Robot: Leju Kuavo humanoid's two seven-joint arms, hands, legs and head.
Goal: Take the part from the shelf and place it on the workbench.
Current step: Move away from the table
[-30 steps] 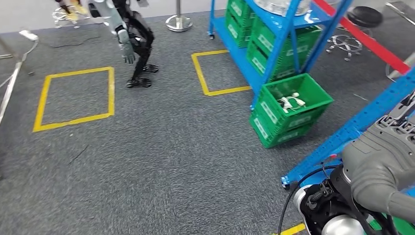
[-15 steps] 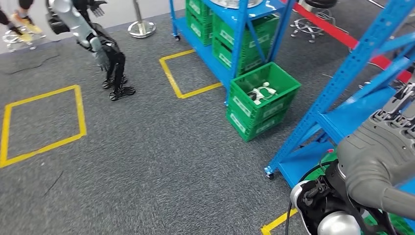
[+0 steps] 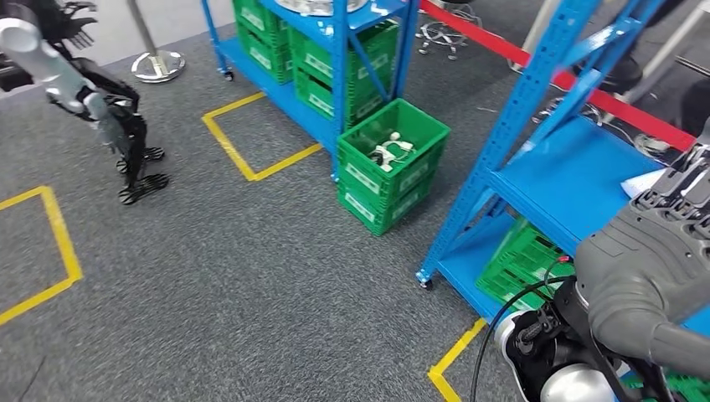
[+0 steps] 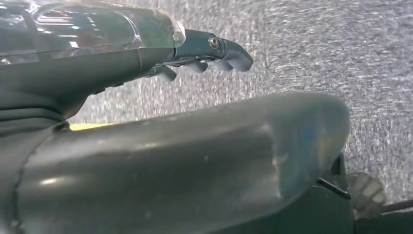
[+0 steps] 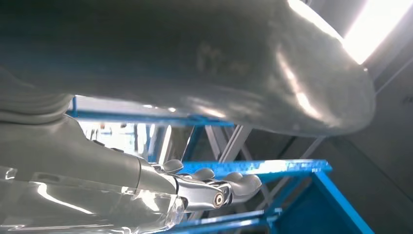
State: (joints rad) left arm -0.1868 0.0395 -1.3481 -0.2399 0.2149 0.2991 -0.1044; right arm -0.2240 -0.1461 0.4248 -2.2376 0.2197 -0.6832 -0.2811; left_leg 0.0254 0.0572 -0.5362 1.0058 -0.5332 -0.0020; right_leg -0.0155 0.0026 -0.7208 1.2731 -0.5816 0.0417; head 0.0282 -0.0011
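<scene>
White part (image 3: 389, 153) lies on the blue shelf (image 3: 536, 142) at the right.
Long axis unclear. Right hand (image 3: 678, 209) raised near the shelf, left hand (image 4: 204, 48) over carpet; both sets of fingers loosely curled, holding nothing.

We cannot make out the white parts in the green crate (image 3: 393, 159); they are too small. The picture's edge cuts off the right hand (image 3: 661, 251), and the carpet (image 4: 316, 58) is blurred.
</scene>
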